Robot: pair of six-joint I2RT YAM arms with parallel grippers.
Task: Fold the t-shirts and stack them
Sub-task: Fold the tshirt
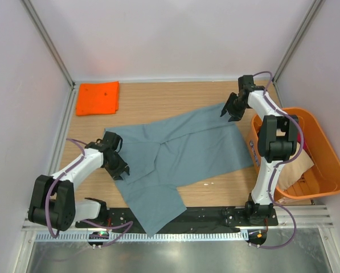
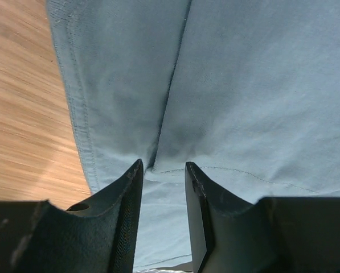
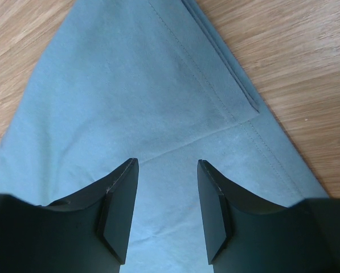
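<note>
On my feed I see a light wooden surface (image 1: 158, 102) boxed in by plain pale walls (image 1: 175, 34) with slim metal corner posts (image 1: 50, 42), a grey metal sill (image 1: 175, 253) along its near edge.

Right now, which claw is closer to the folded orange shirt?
Left. The left claw is on the same side as the orange shirt, nearer the robot; the right claw is far across, beside the tub.

The right arm (image 1: 270, 142) partly hides the beige shirt (image 1: 300, 170).

Top camera high, looking down; wrist cameras close over grey-blue t-shirt (image 1: 181, 153), seen in all views.
</note>
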